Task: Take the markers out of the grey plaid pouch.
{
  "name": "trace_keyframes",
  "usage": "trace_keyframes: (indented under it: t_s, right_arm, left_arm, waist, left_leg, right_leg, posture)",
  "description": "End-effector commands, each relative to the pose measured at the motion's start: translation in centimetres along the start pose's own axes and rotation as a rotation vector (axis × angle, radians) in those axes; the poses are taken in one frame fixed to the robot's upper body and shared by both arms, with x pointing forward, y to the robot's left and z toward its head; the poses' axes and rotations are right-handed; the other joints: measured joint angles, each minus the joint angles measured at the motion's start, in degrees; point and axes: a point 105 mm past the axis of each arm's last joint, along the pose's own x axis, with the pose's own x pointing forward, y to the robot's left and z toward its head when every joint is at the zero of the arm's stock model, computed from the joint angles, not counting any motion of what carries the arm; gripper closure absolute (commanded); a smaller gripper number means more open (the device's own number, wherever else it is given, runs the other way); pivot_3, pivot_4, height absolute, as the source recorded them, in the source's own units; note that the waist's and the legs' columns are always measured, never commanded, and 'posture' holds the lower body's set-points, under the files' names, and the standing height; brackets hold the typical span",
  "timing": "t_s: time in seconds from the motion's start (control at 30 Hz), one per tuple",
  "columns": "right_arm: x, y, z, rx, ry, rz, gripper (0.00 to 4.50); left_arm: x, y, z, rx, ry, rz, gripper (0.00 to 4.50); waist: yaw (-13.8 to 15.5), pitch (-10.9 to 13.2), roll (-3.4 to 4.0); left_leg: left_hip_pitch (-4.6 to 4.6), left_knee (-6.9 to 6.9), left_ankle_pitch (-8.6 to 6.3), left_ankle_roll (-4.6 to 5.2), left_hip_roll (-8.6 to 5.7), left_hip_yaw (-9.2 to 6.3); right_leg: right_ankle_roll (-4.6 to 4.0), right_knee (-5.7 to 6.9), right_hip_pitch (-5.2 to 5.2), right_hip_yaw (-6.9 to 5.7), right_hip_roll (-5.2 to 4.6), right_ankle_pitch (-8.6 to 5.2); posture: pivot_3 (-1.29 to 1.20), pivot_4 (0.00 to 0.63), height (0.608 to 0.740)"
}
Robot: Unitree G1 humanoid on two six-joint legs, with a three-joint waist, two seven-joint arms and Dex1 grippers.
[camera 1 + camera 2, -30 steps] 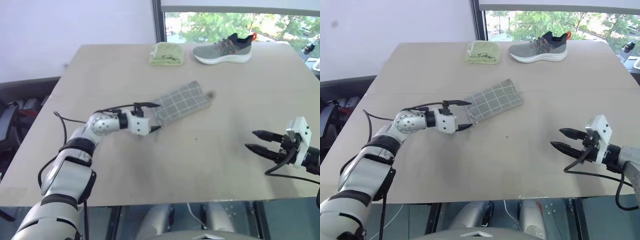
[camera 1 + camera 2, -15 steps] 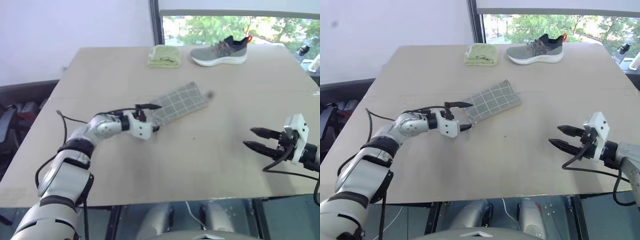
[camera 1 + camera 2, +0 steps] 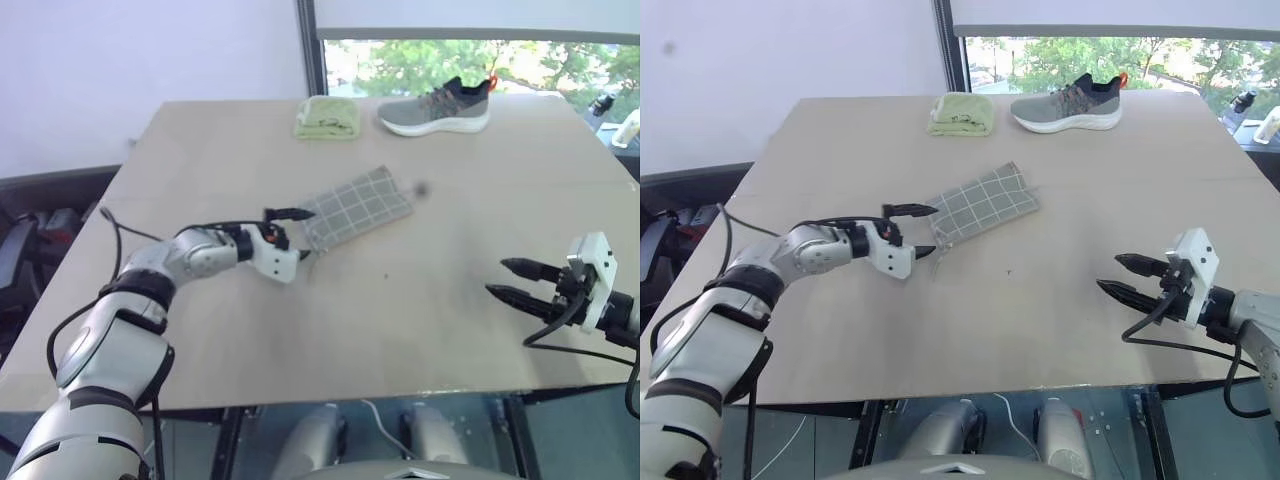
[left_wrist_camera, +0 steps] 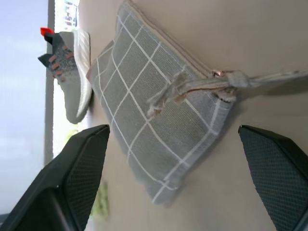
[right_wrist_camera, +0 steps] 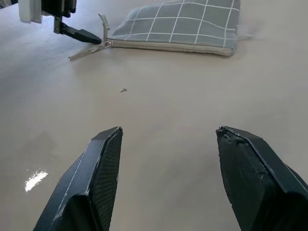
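The left gripper [image 3: 294, 234] is hovering at the near-left corner of the grey plaid pouch [image 3: 357, 205], its two black fingers spread wide with nothing gripped between them. One finger is sitting over the pouch's near-left end, the other is lying low by the table [image 3: 420, 320], close to the pouch's cord pull [image 4: 269, 76]. From the wrist, the pouch's corner and that cord are lying between the parted fingers, though I cannot tell whether either finger is actually touching the fabric.

The pouch is lying flat near the middle of the table, angled so its far end is pointing toward the back right. Its zip edge is looking closed from here, and the markers are out of sight.

Beyond the pouch, at the far edge of the table, a folded green cloth [image 3: 328, 116] is sitting just left of a grey sneaker [image 3: 436, 105].

Well to the right of the pouch and nearer to the front edge, the right gripper [image 3: 505, 280] is hanging above bare tabletop, pointing back toward the pouch, fingers apart and gripping nothing.
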Motion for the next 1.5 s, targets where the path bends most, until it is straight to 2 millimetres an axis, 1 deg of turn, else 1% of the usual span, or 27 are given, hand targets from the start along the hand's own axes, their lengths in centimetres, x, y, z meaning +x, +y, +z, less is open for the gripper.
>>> trace_keyframes:
  t_s: [0.03,0.13,0.17,0.23,0.3,0.33,0.37,0.4,0.53,0.67,0.73,0.8,0.9,0.97,1.03,1.1,1.17,1.23,1.27,1.33,1.4,1.5]
  right_arm:
    - [-0.3,0.3,1.4,-0.05,-0.035,-0.003,1.35]
    - [-0.2,0.4,1.5,-0.049,-0.038,-0.003,1.35]
    - [-0.2,0.5,1.5,-0.049,-0.039,-0.003,1.35]
    - [-0.1,0.5,1.6,-0.05,-0.041,-0.002,1.35]
    - [0.0,0.5,1.7,-0.051,-0.043,0.0,1.35]
    - [0.1,0.4,1.7,-0.051,-0.044,0.002,1.35]
    - [0.1,0.5,1.7,-0.052,-0.044,0.004,1.35]
    - [0.2,0.5,1.7,-0.052,-0.045,0.007,1.35]
    - [0.8,0.7,1.8,-0.053,-0.054,0.024,1.35]
    - [2.0,1.0,2.2,-0.058,-0.07,0.045,1.35]
    - [3.0,1.4,2.4,-0.055,-0.078,0.066,1.35]
    - [4.0,1.9,2.6,-0.056,-0.088,0.092,1.35]
    - [5.2,2.4,2.9,-0.063,-0.099,0.118,1.35]
    - [6.3,2.6,3.0,-0.037,-0.098,0.115,1.35]
    - [7.5,3.5,2.7,0.015,-0.076,0.139,1.35]
    - [9.0,4.2,1.9,0.053,-0.019,0.128,1.35]
    - [10.3,4.6,1.2,0.053,0.022,0.106,1.35]
    - [11.0,4.9,1.3,0.017,0.021,0.092,1.35]
    - [11.4,4.6,1.8,-0.03,-0.003,0.064,1.35]
    - [11.9,4.2,2.7,-0.193,-0.026,0.021,1.35]
    - [12.2,4.1,2.8,-0.362,-0.005,0.014,1.35]
    - [12.4,3.8,3.5,-0.487,-0.021,-0.01,1.35]
  left_arm:
    - [-0.1,-2.8,-2.4,0.07,0.146,-0.126,0.04]
    - [0.5,-2.5,-2.5,0.096,0.162,-0.1,0.85]
    - [0.6,-2.3,-2.6,0.099,0.167,-0.088,1.29]
    - [0.8,-2.0,-2.7,0.105,0.178,-0.07,2.34]
    - [0.9,-1.6,-2.8,0.103,0.185,-0.043,3.15]
    - [0.9,-1.3,-2.8,0.101,0.185,-0.027,3.71]
    - [1.0,-1.1,-2.8,0.096,0.183,-0.012,4.16]
    - [1.1,-0.8,-2.7,0.089,0.178,0.007,4.48]
    - [1.4,0.4,-1.5,0.046,0.113,0.105,4.48]
    - [1.8,1.3,0.3,-0.089,0.007,0.2,4.48]
    - [2.0,1.9,1.2,-0.124,-0.04,0.237,4.48]
    - [2.3,2.4,2.3,-0.149,-0.092,0.259,4.48]
    - [2.6,2.9,3.7,-0.178,-0.15,0.27,4.48]
    - [2.9,3.2,4.7,-0.199,-0.187,0.277,4.48]
    - [3.1,3.3,5.7,-0.213,-0.218,0.276,4.48]
    - [3.2,3.3,6.5,-0.219,-0.235,0.272,4.48]
    - [3.4,3.3,7.1,-0.224,-0.245,0.266,4.48]
    - [3.4,3.3,7.5,-0.233,-0.248,0.264,4.48]
    - [3.4,3.3,7.7,-0.237,-0.251,0.261,4.48]
    - [3.4,3.3,8.1,-0.248,-0.255,0.259,4.48]
    - [3.5,3.4,8.4,-0.256,-0.258,0.259,4.48]
    - [3.5,3.5,8.6,-0.261,-0.257,0.258,4.48]
  waist:
    - [0.4,0.0,0.0]
    - [0.3,0.0,-0.01]
    - [0.3,0.0,-0.03]
    - [0.2,0.0,-0.05]
    - [0.2,0.0,-0.1]
    - [0.3,0.0,-0.1]
    - [0.3,0.0,-0.08]
    - [0.3,0.0,-0.07]
    - [0.3,0.0,-0.09]
    - [0.3,0.0,-0.09]
    - [0.4,0.0,-0.09]
    - [0.4,0.0,-0.09]
    - [0.4,0.0,-0.08]
    - [0.1,0.0,-0.08]
    - [0.1,0.0,-0.09]
    - [0.0,0.0,-0.09]
    - [0.0,0.0,-0.09]
    - [0.0,0.0,-0.09]
    - [0.0,0.0,-0.09]
    - [0.0,0.0,-0.08]
    - [0.0,0.0,-0.08]
    - [0.1,0.0,-0.09]
  left_leg:
    - [0.0,0.03,0.02,0.02,0.0,-0.03]
    - [0.04,0.07,0.03,0.02,-0.01,-0.12]
    - [0.02,0.07,0.03,0.02,-0.01,-0.12]
    - [0.0,0.07,0.04,0.02,-0.01,-0.13]
    - [-0.07,0.06,0.04,0.02,-0.02,-0.13]
    - [-0.17,0.06,0.04,0.02,-0.02,-0.12]
    - [-0.25,0.06,0.04,0.02,-0.03,-0.12]
    - [-0.26,0.03,0.04,0.01,-0.05,-0.11]
    - [-0.35,-0.02,0.03,0.01,-0.06,-0.09]
    - [-0.47,-0.02,0.03,0.01,-0.06,-0.11]
    - [-0.63,-0.02,0.05,-0.02,-0.09,-0.12]
    - [-1.09,0.07,0.18,-0.24,-0.12,-0.13]
    - [-1.69,0.22,0.2,-0.26,-0.17,-0.12]
    - [-2.21,0.48,0.2,-0.26,-0.17,-0.11]
    - [-2.23,0.54,0.19,-0.26,-0.16,-0.1]
    - [-2.23,0.54,0.19,-0.26,-0.15,-0.09]
    - [-2.22,0.55,0.19,-0.26,-0.11,-0.11]
    - [-2.21,0.6,0.19,-0.26,-0.12,-0.1]
    - [-2.21,0.62,0.19,-0.26,-0.12,-0.1]
    - [-2.21,0.7,0.19,-0.26,-0.15,-0.09]
    - [-2.2,0.77,0.19,-0.26,-0.16,-0.07]
    - [-2.19,0.78,0.19,-0.26,-0.15,-0.14]
  right_leg:
    - [0.0,0.0,0.1,-0.04,0.0,0.0]
    - [0.0,-0.03,0.2,-0.14,-0.01,0.0]
    - [0.01,-0.03,0.19,-0.15,-0.01,0.0]
    - [0.0,-0.02,0.16,-0.15,0.0,0.0]
    - [-0.08,-0.03,0.09,-0.15,-0.01,0.05]
    - [-0.22,-0.03,-0.03,-0.14,-0.01,0.13]
    - [-0.24,-0.03,-0.13,-0.14,-0.02,0.14]
    - [-0.23,-0.04,-0.15,-0.13,-0.06,0.14]
    - [-0.23,-0.09,-0.21,-0.11,-0.07,0.14]
    - [-0.23,-0.23,-0.26,-0.13,-0.09,0.14]
    - [-0.24,-0.31,-0.42,-0.16,-0.15,0.14]
    - [-0.24,-0.31,-0.79,-0.19,-0.19,0.16]
    - [-0.26,-0.25,-1.4,-0.18,-0.39,0.17]
    - [-0.26,-0.16,-1.8,-0.19,-0.39,0.17]
    - [-0.26,-0.17,-1.8,-0.2,-0.41,0.17]
    - [-0.26,-0.18,-1.8,-0.19,-0.41,0.17]
    - [-0.27,-0.12,-1.8,-0.21,-0.38,0.18]
    - [-0.27,0.01,-1.82,-0.2,-0.38,0.17]
    - [-0.27,0.04,-1.82,-0.21,-0.37,0.17]
    - [-0.27,0.1,-1.82,-0.21,-0.23,0.17]
    - [-0.27,0.15,-1.83,-0.2,-0.15,0.17]
    - [-0.27,0.14,-1.84,-0.29,-0.12,0.17]
  posture:
    - [0.0,0.15,0.74]
    - [0.0,0.15,0.74]
    - [0.0,0.15,0.74]
    - [0.0,0.15,0.74]
    - [0.0,0.15,0.74]
    - [0.0,0.15,0.74]
    - [0.0,0.15,0.74]
    - [0.0,0.15,0.74]
    - [0.0,0.15,0.74]
    - [0.0,0.15,0.74]
    - [0.0,0.15,0.74]
    - [0.0,0.15,0.74]
    - [0.0,0.15,0.74]
    - [0.0,0.15,0.74]
    - [0.0,0.15,0.74]
    - [0.0,0.15,0.74]
    - [0.0,0.15,0.74]
    - [0.0,0.15,0.74]
    - [0.0,0.15,0.74]
    - [0.0,0.15,0.74]
    - [0.0,0.15,0.74]
    - [0.0,0.15,0.74]
